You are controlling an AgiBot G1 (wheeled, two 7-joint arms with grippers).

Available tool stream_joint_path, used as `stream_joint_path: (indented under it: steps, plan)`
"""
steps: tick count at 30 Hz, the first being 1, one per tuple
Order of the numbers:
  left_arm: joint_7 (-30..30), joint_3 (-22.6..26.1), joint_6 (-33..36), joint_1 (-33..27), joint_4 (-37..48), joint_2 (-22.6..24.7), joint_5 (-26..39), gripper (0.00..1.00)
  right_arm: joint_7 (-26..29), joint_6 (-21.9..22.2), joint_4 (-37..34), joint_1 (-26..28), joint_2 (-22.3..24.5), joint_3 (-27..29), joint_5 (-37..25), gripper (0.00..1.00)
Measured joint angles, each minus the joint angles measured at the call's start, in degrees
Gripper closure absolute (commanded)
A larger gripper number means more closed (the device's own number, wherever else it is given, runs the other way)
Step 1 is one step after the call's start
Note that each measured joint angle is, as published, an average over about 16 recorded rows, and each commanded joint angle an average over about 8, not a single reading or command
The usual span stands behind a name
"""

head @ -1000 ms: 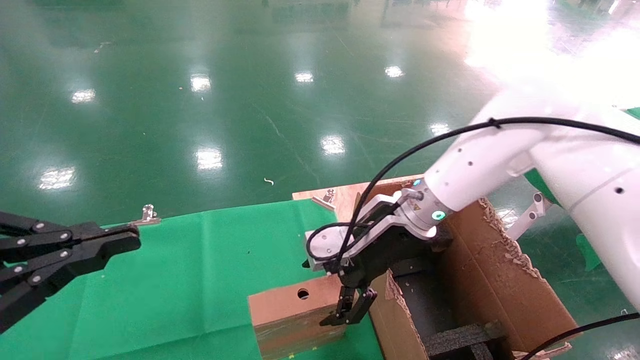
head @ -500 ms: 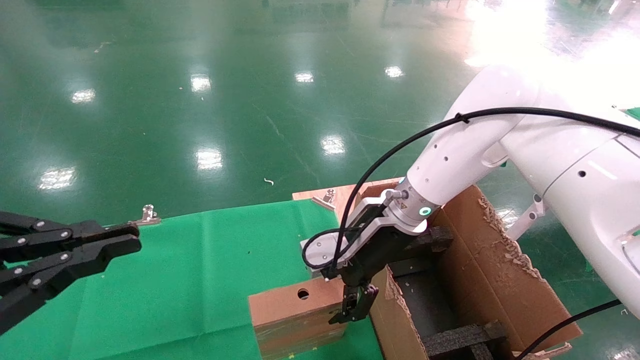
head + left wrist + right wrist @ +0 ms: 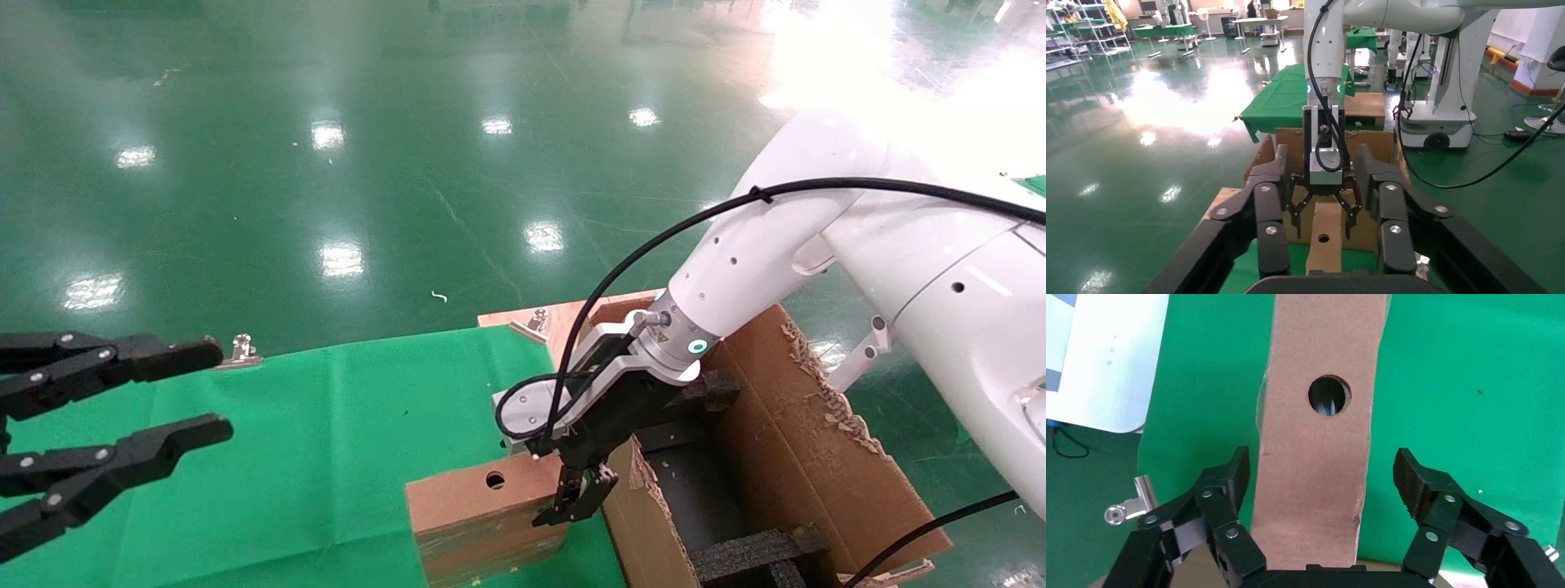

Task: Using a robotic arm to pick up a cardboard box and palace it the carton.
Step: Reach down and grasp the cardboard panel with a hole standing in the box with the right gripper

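Claw (image 3: 196,390) of the left arm, matte black with bolted multi-link fingers, hovers over the left part of the counter (image 3: 327,457), jaws slightly open and empty. The counter carries a smooth green cloth with faint fold creases, and a small metal clip (image 3: 242,349) sits at its far edge.

Near the middle stands the box (image 3: 482,514): small, flat, rectangular, plain brown cardboard, resting on a narrow face. Its top face shows one round hole (image 3: 1329,395), and glossy tape covers its side.

The right claw (image 3: 578,500), also black and multi-link, points down at the box's right end. In the right wrist view its fingers (image 3: 1229,478) straddle the narrow top face, wide open, with a gap on each side; nothing is held.

Just beside the box on the right lies the carton (image 3: 817,457), large and long, with ragged torn flaps and a black foam divider (image 3: 752,551) inside.
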Motion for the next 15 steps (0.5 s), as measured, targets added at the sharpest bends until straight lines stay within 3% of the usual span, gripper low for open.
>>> stream_joint_path:
  steps: [15]
  plan:
    - [0.0,0.0,0.0,0.0,0.0,0.0,0.0,0.00,0.1,0.0,0.2,-0.2,0.2,0.2,0.0,1.00]
